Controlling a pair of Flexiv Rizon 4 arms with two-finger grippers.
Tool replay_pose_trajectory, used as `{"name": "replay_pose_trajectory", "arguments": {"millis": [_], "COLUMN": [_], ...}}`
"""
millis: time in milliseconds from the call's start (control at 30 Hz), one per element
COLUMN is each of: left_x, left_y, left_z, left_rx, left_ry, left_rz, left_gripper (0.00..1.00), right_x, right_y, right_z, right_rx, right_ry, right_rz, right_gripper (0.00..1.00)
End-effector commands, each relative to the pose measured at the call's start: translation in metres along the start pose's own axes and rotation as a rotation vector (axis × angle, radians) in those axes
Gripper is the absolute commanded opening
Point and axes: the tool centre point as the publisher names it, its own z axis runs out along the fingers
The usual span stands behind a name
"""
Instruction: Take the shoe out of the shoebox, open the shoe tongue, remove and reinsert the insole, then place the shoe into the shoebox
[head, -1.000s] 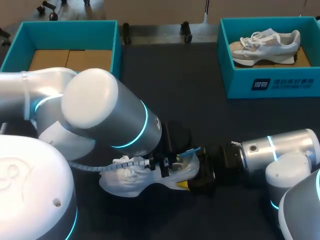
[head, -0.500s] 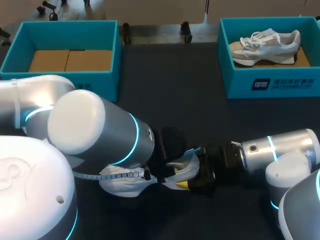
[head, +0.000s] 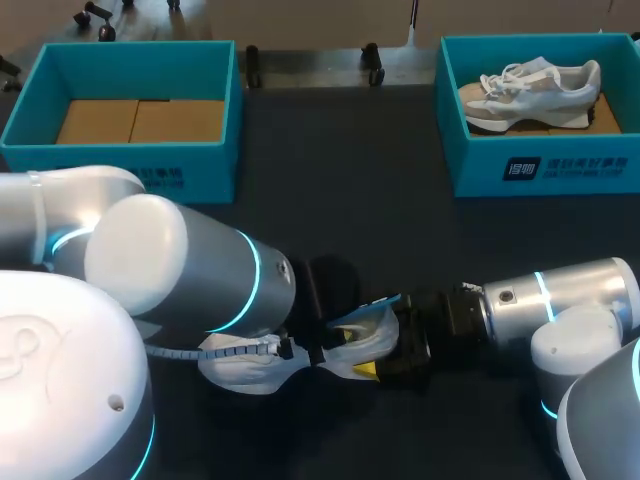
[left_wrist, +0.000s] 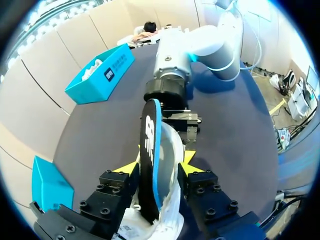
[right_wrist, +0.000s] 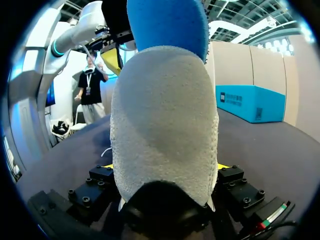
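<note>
**White shoe gripped at the heel**

White mesh shoe (head: 250, 362) lies on the dark table (head: 350, 200), near its front edge. The right gripper (right_wrist: 165, 167) is clamped on the heel. The left gripper (left_wrist: 158, 164) pinches the black, blue-edged insole (left_wrist: 149, 135), which stands up out of the shoe. Well apart at the far corners sit a left shoebox (head: 205, 160) and a right shoebox (head: 560, 170); the right shoebox holds a second shoe (head: 530, 90).
</note>
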Motion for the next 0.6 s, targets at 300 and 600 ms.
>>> {"name": "replay_pose_trajectory", "arguments": {"millis": [300, 600], "left_x": [-0.003, -0.005], "left_y": [0.003, 0.0], "left_z": [0.019, 0.026], "left_rx": [0.008, 0.02], "left_ry": [-0.001, -0.016], "left_rz": [-0.002, -0.007], "left_gripper": [0.49, 0.49], "right_x": [0.001, 0.001], "right_y": [0.001, 0.001], "right_z": [0.001, 0.001], "right_rx": [0.007, 0.007], "right_ry": [0.0, 0.0], "right_rz": [0.001, 0.001], "right_gripper": [0.0, 0.0]}}
